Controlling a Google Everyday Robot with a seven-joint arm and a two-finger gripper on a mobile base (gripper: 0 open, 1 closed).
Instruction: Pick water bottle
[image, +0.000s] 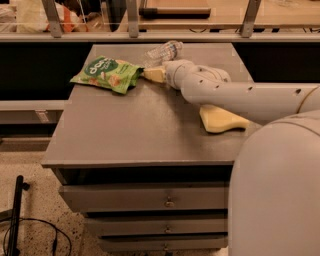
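A small clear water bottle (164, 51) lies on its side at the far edge of a grey bench (135, 132), a little right of the middle. Its crinkled body runs at a slant, with one end pointing far and right.

Just in front of the bottle, on its near left side, is the robot's pale yellow hand (154, 75). It sits low over the bench top, and whether it touches the bottle cannot be told. Whether the hand is open or closed cannot be told either. It is not holding the bottle.

The thick grey arm (240, 95) reaches in from the right, across the bench, to the hand.

A green snack bag (107, 74) lies flat to the left of the hand, close to it. A yellow sponge (220, 120) lies on the right side of the bench, partly under the arm.

Drawers (167, 200) fill the bench's near front.
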